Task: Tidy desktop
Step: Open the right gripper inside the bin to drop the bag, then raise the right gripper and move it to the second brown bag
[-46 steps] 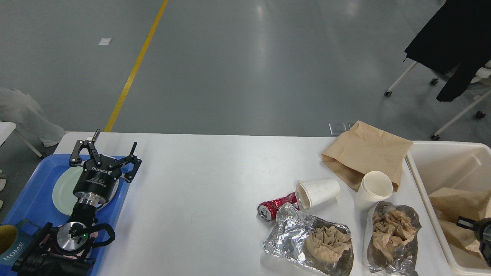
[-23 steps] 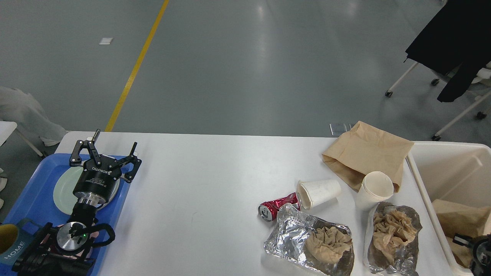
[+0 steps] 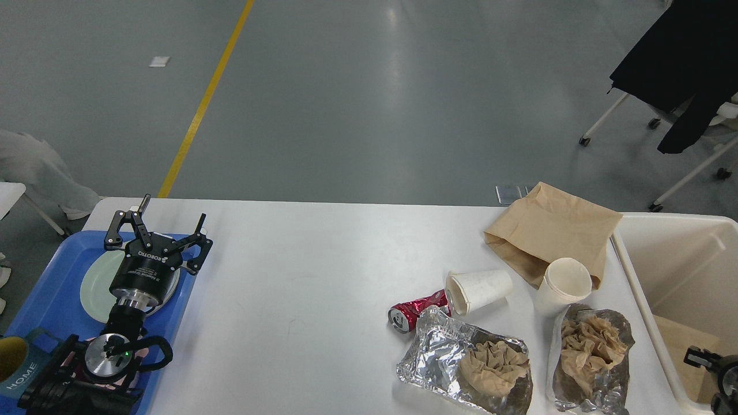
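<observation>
The white desktop (image 3: pixel 300 271) carries litter on its right half: a brown paper bag (image 3: pixel 553 230), an upright paper cup (image 3: pixel 568 283), a tipped paper cup (image 3: pixel 478 289), a crushed red can (image 3: pixel 412 311) and two foil sheets (image 3: pixel 455 357) (image 3: pixel 594 374) holding crumpled brown paper. My left gripper (image 3: pixel 172 210) stands open over the blue tray, with nothing between its fingers. Only a dark end of my right gripper (image 3: pixel 712 369) shows at the lower right, inside the cream bin; its fingers cannot be told apart.
The cream bin (image 3: pixel 669 259) sits off the desktop's right end with brown paper (image 3: pixel 683 351) lying low inside. A blue tray (image 3: pixel 52 288) at the left holds a pale green plate (image 3: pixel 95 282) and a teal mug (image 3: pixel 20 369). Chairs stand at the far right.
The brown paper in the bin has dropped from near the rim to low inside. My right gripper has pulled down toward the lower right corner. The left arm has not moved.
</observation>
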